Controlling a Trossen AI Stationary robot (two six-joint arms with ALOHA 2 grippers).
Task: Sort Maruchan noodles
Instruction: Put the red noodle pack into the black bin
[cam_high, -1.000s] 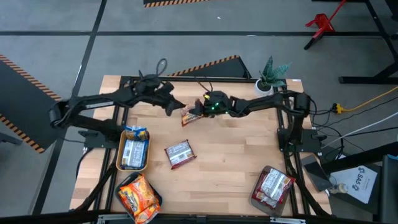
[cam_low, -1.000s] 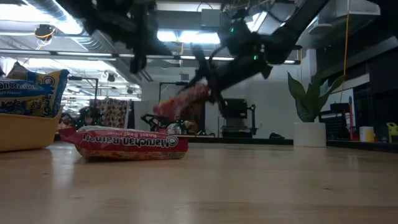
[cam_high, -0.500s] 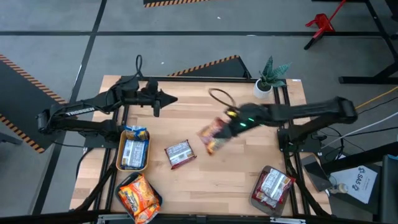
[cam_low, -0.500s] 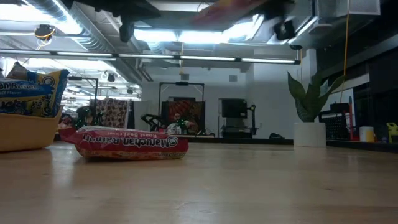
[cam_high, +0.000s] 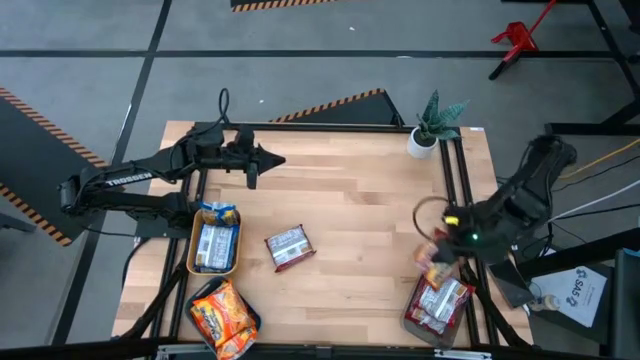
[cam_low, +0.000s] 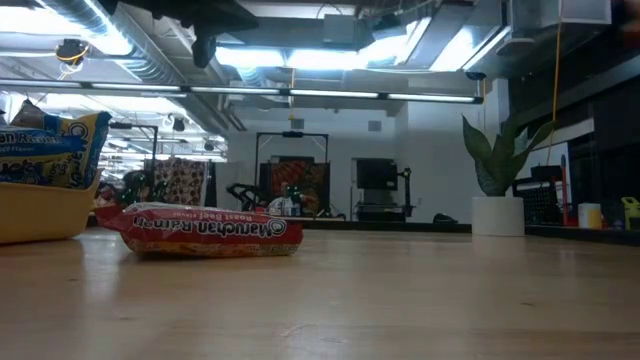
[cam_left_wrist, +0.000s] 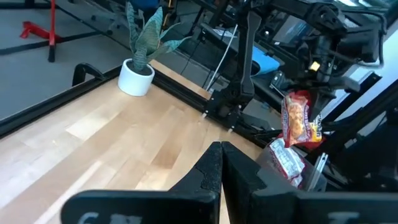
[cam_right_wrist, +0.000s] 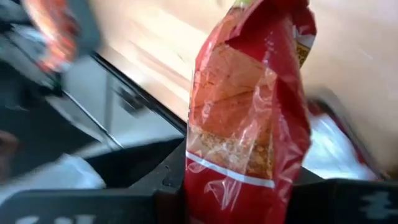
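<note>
My right gripper (cam_high: 440, 248) hangs over the table's right near corner, shut on a red-brown noodle packet (cam_right_wrist: 249, 106), just above the grey tray (cam_high: 412, 318) that holds more red-brown packets (cam_high: 440, 300). Another red-brown packet (cam_high: 288, 247) lies flat on the table's middle. Blue packets (cam_high: 214, 240) fill the yellow tray (cam_high: 192, 262), and orange packets (cam_high: 222, 312) the teal tray (cam_high: 250, 322). My left gripper (cam_high: 251, 172) is shut and touches nothing, held over the far left of the table. My right gripper pinches the red-brown packet by one short end (cam_right_wrist: 227, 186) between its two fingers. The packet is lifted clear. In the left wrist view the packet (cam_left_wrist: 297, 118) hangs below the fingers, over the grey tray's packets (cam_left_wrist: 285, 158).
A potted plant (cam_high: 432, 125) stands at the far right corner. Black frame rails (cam_high: 455, 195) run along the table's right side. Bare wood (cam_high: 360, 210) lies between the middle packet and the right rail.
My right gripper has carried the red-brown packet from the far middle of the table, next to my left gripper, to the right near corner above the grey tray. My left gripper drew back a little toward the table's left edge, then stayed still.
</note>
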